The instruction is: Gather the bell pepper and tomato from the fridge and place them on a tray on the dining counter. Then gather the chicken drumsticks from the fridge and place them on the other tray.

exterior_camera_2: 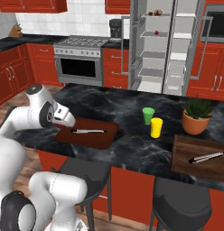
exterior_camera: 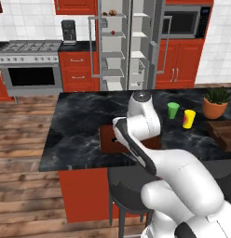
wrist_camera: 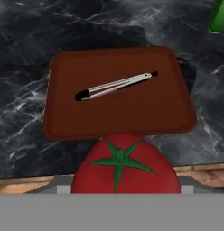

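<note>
**Inspector:** State the position of the tomato.

**Arm:** The tomato (wrist_camera: 125, 164) sits at the bottom of my hand view, green stem facing the camera, directly in front of my gripper (exterior_camera_2: 68, 121). My fingers are spread wide around it; the fruit covers the tips, so I judge the hold from its place between them. It hangs above the near edge of the reddish-brown tray (wrist_camera: 118, 94).

**Inspector:** What lies on that tray?

**Arm:** A pair of metal tongs with dark tips (wrist_camera: 116, 85), lying diagonally across its middle. The tray rests on the dining counter (exterior_camera_2: 127, 149), near its front edge.

**Inspector:** And further along the counter?

**Arm:** A green cup (exterior_camera_2: 148, 115) and a yellow cup (exterior_camera_2: 156, 127) stand just beside each other. Beyond them is a potted plant (exterior_camera_2: 196, 116). The darker tray (exterior_camera_2: 202, 158) lies at the far right with a second pair of tongs (exterior_camera_2: 207, 157) on it. Dark stools (exterior_camera_2: 181, 203) stand under the counter's edge.

**Inspector:** The fridge?

**Arm:** The fridge (exterior_camera: 129, 46) stands behind the counter with both doors open. Small items rest on its upper shelves; I cannot tell what they are. A stove (exterior_camera: 31, 65) is to its left and a microwave (exterior_camera: 187, 21) to its right.
</note>
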